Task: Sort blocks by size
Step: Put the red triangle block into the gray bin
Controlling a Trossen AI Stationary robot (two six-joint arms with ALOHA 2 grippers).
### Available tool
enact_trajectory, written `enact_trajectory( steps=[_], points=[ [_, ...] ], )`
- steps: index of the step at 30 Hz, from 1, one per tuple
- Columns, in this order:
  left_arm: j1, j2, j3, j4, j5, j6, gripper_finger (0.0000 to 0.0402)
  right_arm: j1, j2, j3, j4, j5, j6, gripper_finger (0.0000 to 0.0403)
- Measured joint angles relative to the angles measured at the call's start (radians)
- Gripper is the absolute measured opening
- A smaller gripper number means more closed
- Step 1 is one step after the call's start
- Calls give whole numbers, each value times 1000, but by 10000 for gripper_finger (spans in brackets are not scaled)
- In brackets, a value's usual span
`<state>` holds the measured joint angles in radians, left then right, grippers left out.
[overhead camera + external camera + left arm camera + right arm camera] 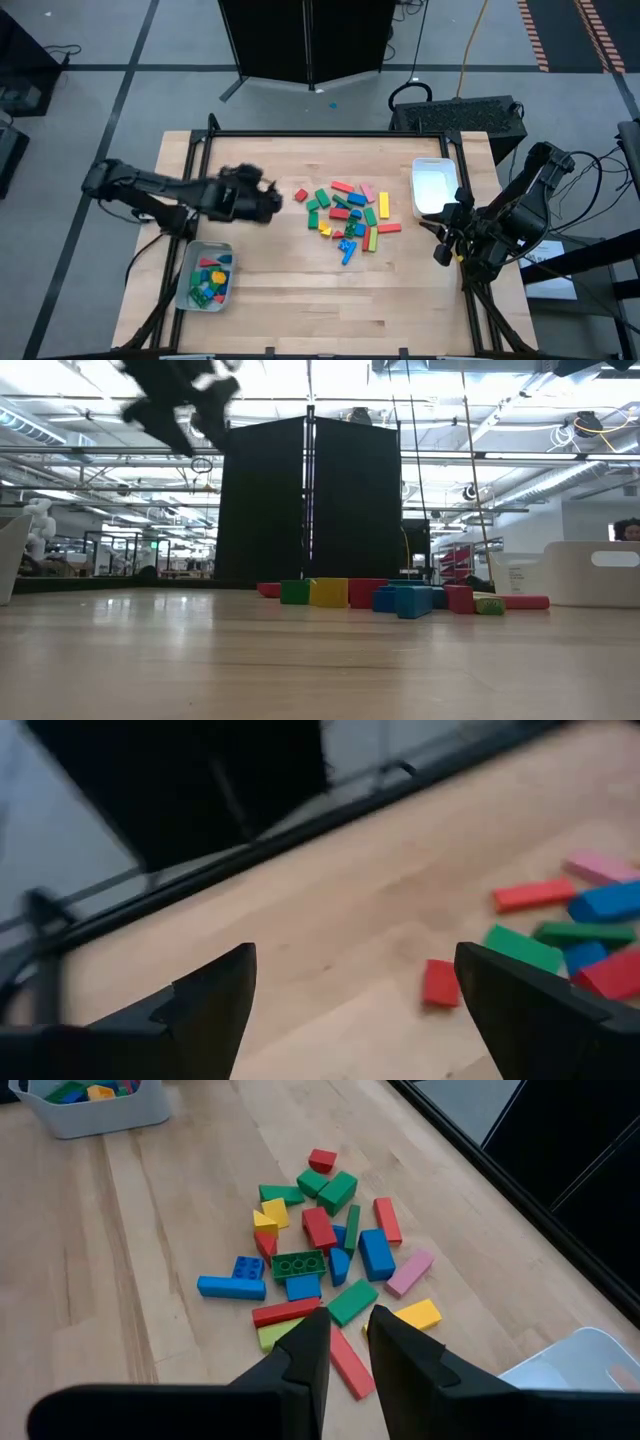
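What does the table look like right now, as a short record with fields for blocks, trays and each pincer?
blocks: loose pile mid-table, mixed colours, cubes and bars
left tray: near front left edge, already holds several blocks
right tray: right side of table, looks empty
left pincer: open, nothing held, raised above the table left of the pile
right pincer: nearly shut, nothing held, waiting at the right edge beside the right tray

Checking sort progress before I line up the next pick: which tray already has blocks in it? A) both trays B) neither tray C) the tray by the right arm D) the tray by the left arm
D: the tray by the left arm holds several coloured blocks, while the tray by the right arm shows only its bare white bottom.
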<state>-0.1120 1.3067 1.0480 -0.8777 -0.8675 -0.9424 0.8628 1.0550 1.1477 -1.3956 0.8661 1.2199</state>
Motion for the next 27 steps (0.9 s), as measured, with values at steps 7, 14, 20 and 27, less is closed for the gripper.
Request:
enact_trajectory(
  steps=[7,14,20,27],
  points=[
    [277,0,-113,423,338,392,305,0,0,0,-1,0,-1,68],
    [426,31,-208,549,596,429,283,0,0,0,-17,0,-5,68],
    [470,179,-208,649,786,432,283,0,0,0,-29,-1,-1,68],
    [472,317,-193,657,870,434,283,0,0,0,-29,-4,-1,68]
  ],
)
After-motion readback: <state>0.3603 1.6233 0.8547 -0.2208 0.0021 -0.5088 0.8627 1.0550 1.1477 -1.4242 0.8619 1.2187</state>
